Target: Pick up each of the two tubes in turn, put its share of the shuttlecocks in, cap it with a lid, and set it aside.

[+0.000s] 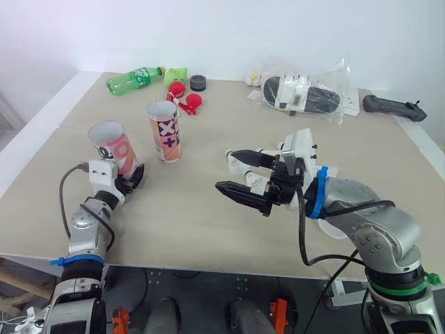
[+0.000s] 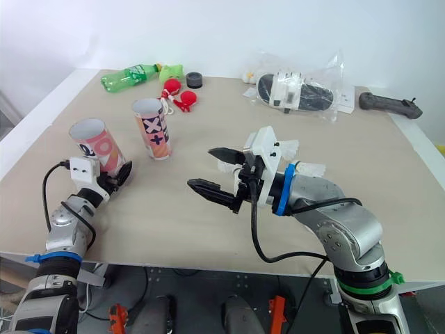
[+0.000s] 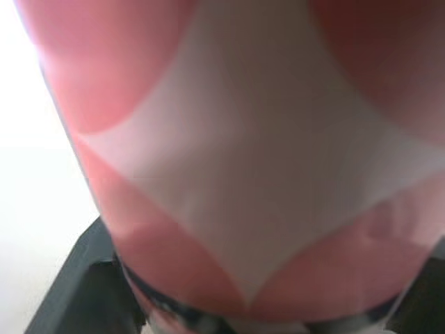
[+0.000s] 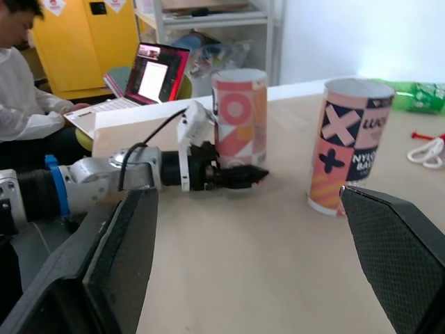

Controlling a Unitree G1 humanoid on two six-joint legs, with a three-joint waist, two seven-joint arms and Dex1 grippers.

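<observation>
On the table's [image 1: 208,229] left half, two open tubes: pink-circled tube [image 1: 111,145] clamped at its base in the left gripper [image 1: 131,178], X-patterned tube [image 1: 164,131] upright nearby. Mid-table, right gripper [image 1: 224,170] hovering, fingers spread wide, empty. From the right wrist, additionally: one person [image 4: 28,104] at a laptop [image 4: 156,73].

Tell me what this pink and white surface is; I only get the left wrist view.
Observer: It's the pink-circled tube, standing on the table with the left gripper closed around its lower part.
Operator: And the right gripper?
Observer: The right gripper hangs open above the table, holding nothing.
Operator: Where's the second tube?
Observer: The X-patterned tube stands upright next to the first, with no lid on.
</observation>
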